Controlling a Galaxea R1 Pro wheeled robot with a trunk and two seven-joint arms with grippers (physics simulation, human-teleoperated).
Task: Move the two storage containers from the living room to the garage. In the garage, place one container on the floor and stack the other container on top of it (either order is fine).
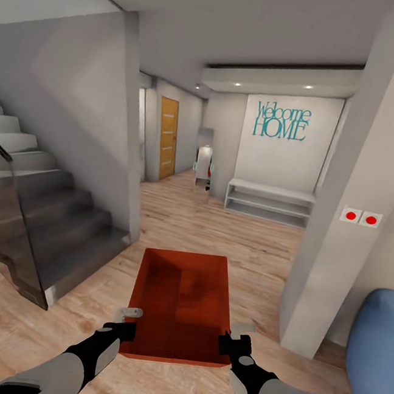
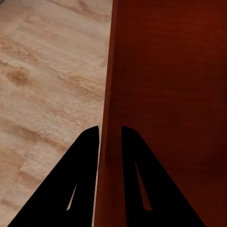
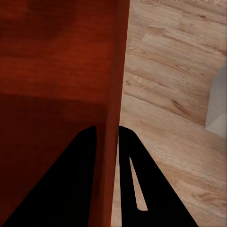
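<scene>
The robot holds one storage container (image 1: 180, 305) out in front of it, above the wood plank floor (image 1: 218, 224) of a hallway. The container is orange-red and open on top, with no lid. The left gripper (image 1: 122, 326) pinches the left wall of the bin near the close corner, and in the left wrist view its two dark fingers (image 2: 80, 175) sit one on each side of the thin wall (image 2: 106, 94). The right gripper (image 1: 232, 342) does the same on the right wall, and the right wrist view shows its fingers (image 3: 75, 179) clamped around that wall (image 3: 116, 71) too. So both grippers are closed tight on the bin. I think the robot is carrying it to the garage, and the job looks only partly done, since no garage is in sight here. Ahead are grey stairs (image 1: 43, 204) on the left, a white bench (image 1: 270, 202) under a "Welcome HOME" sign (image 1: 283, 121), a yellow-brown door (image 1: 166, 137) far down the hall, and a blue soft thing (image 1: 377, 358) low on the right. To do this well, the robot should keep both grips tight and level so the bin does not tip. It should roll slowly and steer between the stairs and the white wall corner (image 1: 333, 237), because the bin sticks out in front and could bump something.
</scene>
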